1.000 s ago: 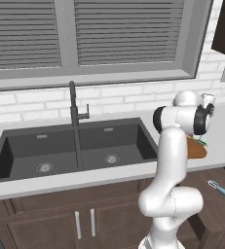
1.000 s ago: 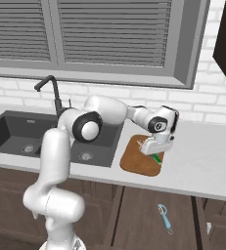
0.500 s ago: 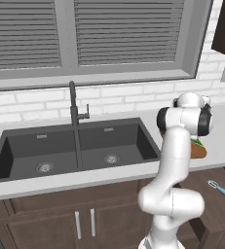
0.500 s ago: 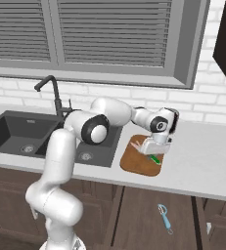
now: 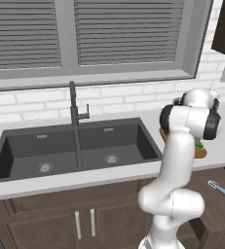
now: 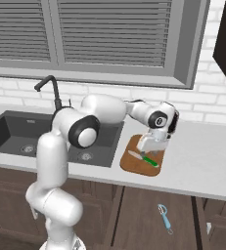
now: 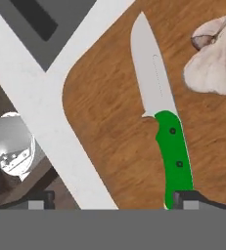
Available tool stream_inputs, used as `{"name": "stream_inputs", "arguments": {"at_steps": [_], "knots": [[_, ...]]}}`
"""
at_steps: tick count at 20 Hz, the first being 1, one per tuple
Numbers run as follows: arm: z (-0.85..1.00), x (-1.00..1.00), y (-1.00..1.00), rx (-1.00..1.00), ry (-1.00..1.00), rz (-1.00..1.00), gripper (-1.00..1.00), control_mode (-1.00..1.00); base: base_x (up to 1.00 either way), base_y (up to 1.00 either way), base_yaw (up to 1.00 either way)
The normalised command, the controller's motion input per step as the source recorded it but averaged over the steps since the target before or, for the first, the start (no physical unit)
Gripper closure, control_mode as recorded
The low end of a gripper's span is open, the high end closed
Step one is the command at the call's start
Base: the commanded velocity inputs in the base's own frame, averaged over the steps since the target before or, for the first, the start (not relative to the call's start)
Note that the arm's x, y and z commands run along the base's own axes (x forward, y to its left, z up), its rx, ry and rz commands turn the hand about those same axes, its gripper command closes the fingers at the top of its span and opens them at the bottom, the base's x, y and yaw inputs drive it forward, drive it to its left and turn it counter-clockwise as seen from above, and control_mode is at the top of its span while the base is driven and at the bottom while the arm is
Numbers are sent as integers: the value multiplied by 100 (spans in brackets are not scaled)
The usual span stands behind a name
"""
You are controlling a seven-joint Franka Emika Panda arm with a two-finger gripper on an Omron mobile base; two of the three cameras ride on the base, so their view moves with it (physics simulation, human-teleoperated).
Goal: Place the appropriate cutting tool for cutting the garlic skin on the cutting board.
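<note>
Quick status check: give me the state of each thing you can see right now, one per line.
claw: open, tips wide apart just above the board.
green-handled knife: released, lying flat on the cutting board.
cutting board: flat on the counter beside the sink.
garlic: resting on the board, beside the blade.
blue-handled tool: lying below counter level.

The board looks like wood, orange-brown with visible grain and a matt face. The knife has a pale, smooth blade of metallic look and a bright green handle, plastic-like, with two dark rivets. The garlic has a pale, papery, faintly veined skin. The tabletop is light grey, smooth and matt. The sink is dark and matt, the faucet dark with a dull sheen. Cabinets show dark brown wood.
</note>
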Motion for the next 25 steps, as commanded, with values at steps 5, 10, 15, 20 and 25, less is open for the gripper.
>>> {"name": "stream_inputs", "arguments": {"at_steps": [5,10,15,20,25], "knots": [[69,-73,32,0,-15,0,-100,-100,0,0,0],[20,-74,66,-1,-1,4,-100,-100,0,0,0],[6,-77,99,-9,0,9,-100,-100,0,0,0],[5,-64,100,-14,1,11,-100,-100,0,0,0],[1,-52,100,-17,5,10,-100,-100,0,0,0]]}}
